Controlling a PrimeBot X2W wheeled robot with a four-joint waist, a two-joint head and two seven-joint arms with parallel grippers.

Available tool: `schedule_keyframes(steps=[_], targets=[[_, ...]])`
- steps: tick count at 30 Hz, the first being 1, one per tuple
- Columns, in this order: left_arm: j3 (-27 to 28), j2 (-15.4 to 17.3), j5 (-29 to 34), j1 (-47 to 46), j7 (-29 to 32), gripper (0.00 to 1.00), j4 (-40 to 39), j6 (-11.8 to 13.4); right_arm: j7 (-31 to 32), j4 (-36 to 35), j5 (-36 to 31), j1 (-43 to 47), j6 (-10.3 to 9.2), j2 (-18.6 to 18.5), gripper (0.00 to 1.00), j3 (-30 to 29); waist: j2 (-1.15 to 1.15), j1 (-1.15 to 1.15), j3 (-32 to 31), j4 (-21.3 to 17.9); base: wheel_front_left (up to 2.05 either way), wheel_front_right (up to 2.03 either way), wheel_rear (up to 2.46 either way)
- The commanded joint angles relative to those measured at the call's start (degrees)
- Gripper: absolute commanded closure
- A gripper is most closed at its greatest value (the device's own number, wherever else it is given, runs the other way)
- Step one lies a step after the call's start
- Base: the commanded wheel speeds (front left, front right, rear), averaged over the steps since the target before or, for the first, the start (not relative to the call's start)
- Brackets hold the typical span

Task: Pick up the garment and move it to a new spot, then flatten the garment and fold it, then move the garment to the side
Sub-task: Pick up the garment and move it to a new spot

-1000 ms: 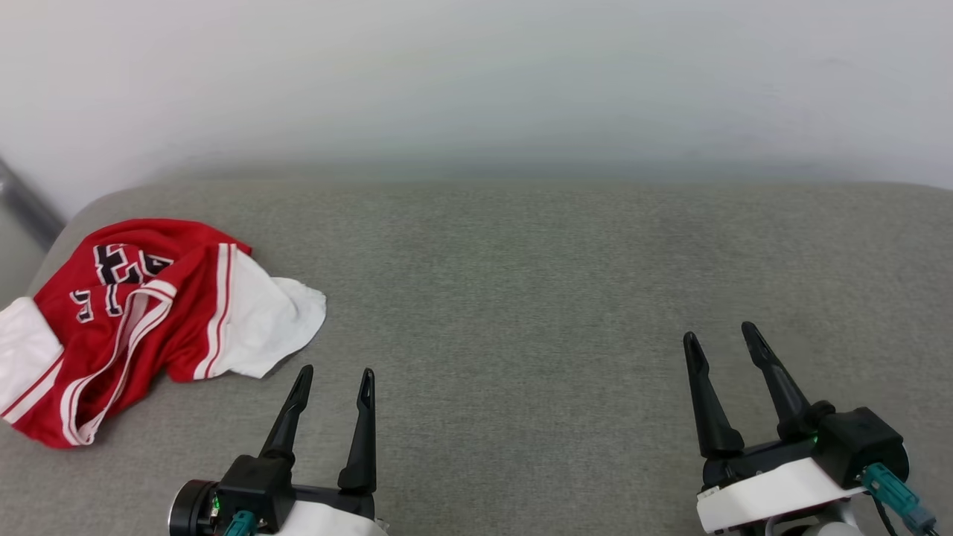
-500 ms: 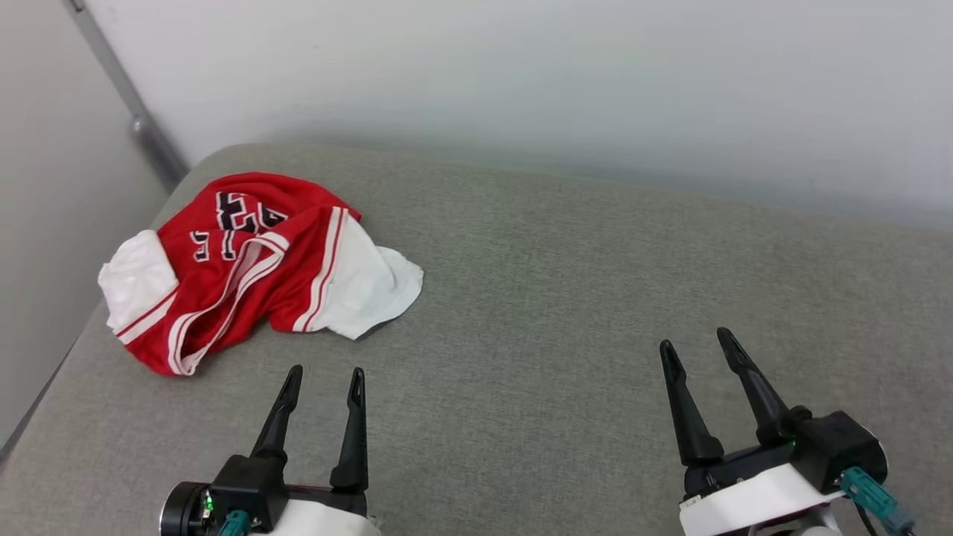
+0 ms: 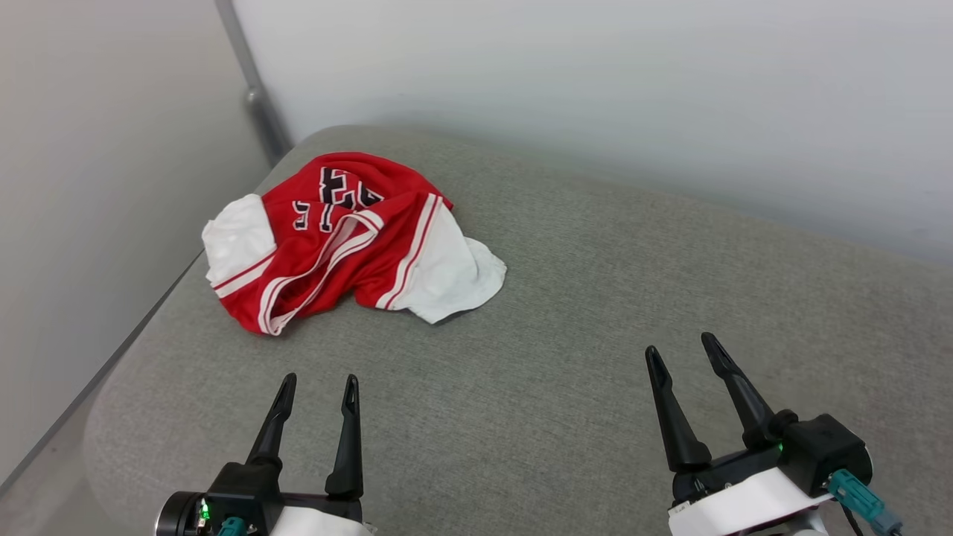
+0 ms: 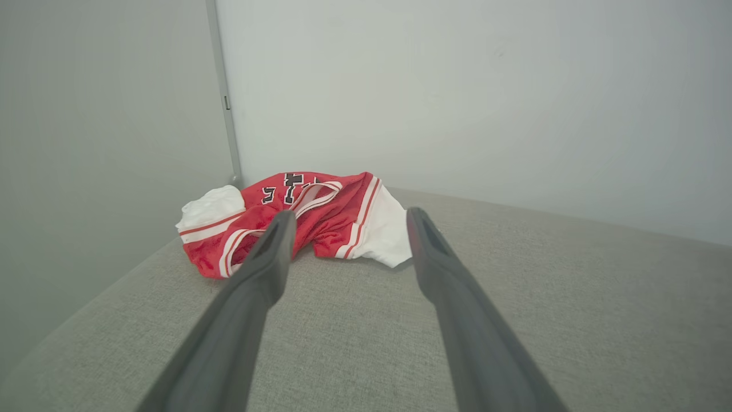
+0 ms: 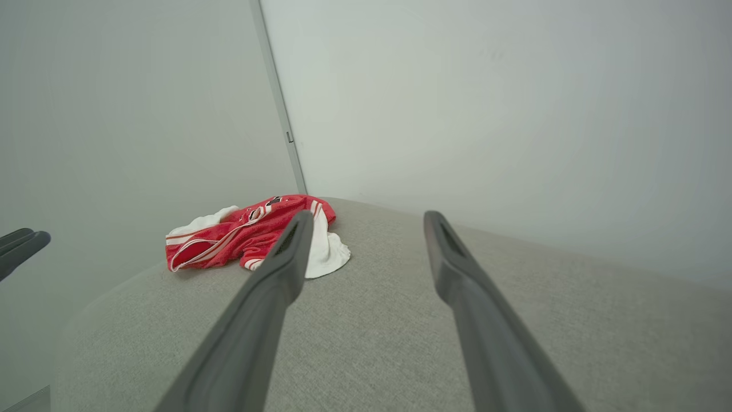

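The garment is a red jersey with white sleeves, striped trim and black lettering, lying crumpled near the far left corner of the grey cushioned surface. It also shows in the left wrist view as the garment and in the right wrist view as the garment. My left gripper hovers open at the near left, short of the jersey, nothing between its fingers. My right gripper stands open at the near right, well away from it. Each wrist view shows its own open gripper: left gripper, right gripper.
White walls meet at a corner with a grey vertical strip just behind the jersey. The cushion's rounded left edge drops off beside the left arm. The left gripper's fingertips show at the right wrist view's left edge.
The head camera has turned left, so the jersey and wall corner slid right in the picture. The jersey lies as it did. Both grippers stay open and empty.
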Motion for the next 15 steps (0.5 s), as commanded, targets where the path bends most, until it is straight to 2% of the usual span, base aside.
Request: schedule_keyframes(steps=[1,15], targets=[[0.1,0.0,-0.1,0.5,-0.2,0.0,0.0,0.0,-0.1,0.1,0.2,0.7,0.11,-0.1,0.0,0.0,0.0,0.0,-0.1,0.8,0.0,0.0,0.0],[-0.3,0.0,0.7,0.7,-0.2,0.0,0.5,0.3,-0.1,0.1,0.8,0.9,0.11,-0.1,0.0,0.3,0.0,0.0,-0.6,2.2,0.0,0.0,0.0]])
